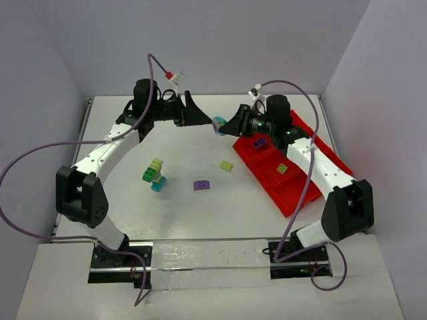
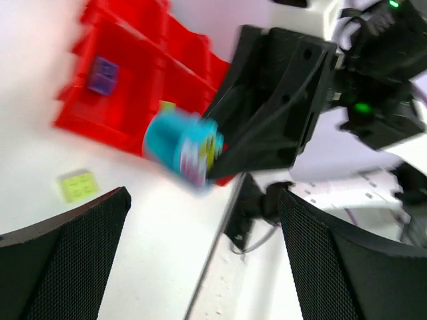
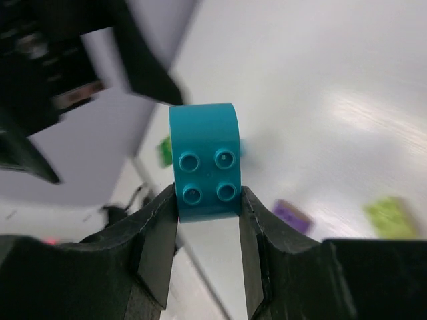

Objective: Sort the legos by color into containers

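My right gripper [image 1: 229,125] is shut on a teal brick [image 1: 219,125] and holds it in the air at the far middle of the table. In the right wrist view the teal brick [image 3: 203,163] sits studs-up between the fingers [image 3: 159,233]. In the left wrist view the held piece [image 2: 183,143] is blurred and shows teal with purple and yellow bits. My left gripper [image 1: 199,115] is open and empty, just left of the teal brick; its pads [image 2: 73,247] stand wide apart. The red tray [image 1: 293,190] holds a purple brick [image 1: 260,141] and a yellow brick [image 1: 282,169].
On the table lie a yellow brick [image 1: 227,165], a purple brick [image 1: 201,185] and a green, yellow and teal stack [image 1: 155,175]. The tray [image 2: 87,123] lies along the right side. Grey walls close in the far and side edges.
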You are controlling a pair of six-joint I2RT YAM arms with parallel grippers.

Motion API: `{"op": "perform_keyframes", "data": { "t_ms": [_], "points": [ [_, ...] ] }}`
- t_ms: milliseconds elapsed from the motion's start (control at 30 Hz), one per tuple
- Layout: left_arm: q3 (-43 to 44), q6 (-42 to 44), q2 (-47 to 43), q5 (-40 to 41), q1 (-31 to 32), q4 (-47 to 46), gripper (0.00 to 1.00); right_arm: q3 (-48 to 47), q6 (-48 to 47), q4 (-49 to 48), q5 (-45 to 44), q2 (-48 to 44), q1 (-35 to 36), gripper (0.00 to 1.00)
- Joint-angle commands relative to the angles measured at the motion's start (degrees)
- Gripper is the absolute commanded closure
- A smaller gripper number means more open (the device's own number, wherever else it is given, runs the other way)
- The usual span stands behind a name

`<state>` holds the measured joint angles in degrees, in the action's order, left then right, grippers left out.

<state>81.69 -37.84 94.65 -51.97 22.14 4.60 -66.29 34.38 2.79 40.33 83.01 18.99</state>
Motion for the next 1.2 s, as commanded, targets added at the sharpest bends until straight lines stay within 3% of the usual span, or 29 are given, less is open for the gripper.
{"op": "perform_keyframes", "data": {
  "t_ms": [0,200,433,600,700,1000,1167],
  "points": [
    [0.4,3.7,-5.2,8.2,-4.5,4.4,0.01,-2.3,-6.3,15.7,-29.7,-7.4,-4.7,1.0],
    [-4.8,1.3,-9.6,16.6,-9.8,5.8,0.01,3.7,-1.4,17.1,-43.9,-11.2,-16.9,1.0],
    [-7.6,2.6,-11.1,22.7,-9.8,10.7,0.01,-4.4,-4.1,19.0,-52.5,-0.4,-20.7,1.0],
    [-8.3,3.5,-12.3,24.5,-9.8,13.1,0.01,-10.1,-5.2,20.6,-53.4,6.9,-21.8,0.99],
    [-8.5,4.4,-12.7,26.7,-9.8,14.5,0.01,-13.2,-5.5,21.1,-52.6,10.7,-21.8,0.95],
    [-8.3,6.5,-11.9,31.6,-9.8,18.2,0.01,-17.5,-6.2,23.3,-53.7,17.6,-21.9,0.63],
    [-8.2,8.2,-11.2,33.3,-9.8,20.7,0.01,-19.1,-6.3,24.1,-54.0,19.8,-21.8,0.62]
  ]
}}
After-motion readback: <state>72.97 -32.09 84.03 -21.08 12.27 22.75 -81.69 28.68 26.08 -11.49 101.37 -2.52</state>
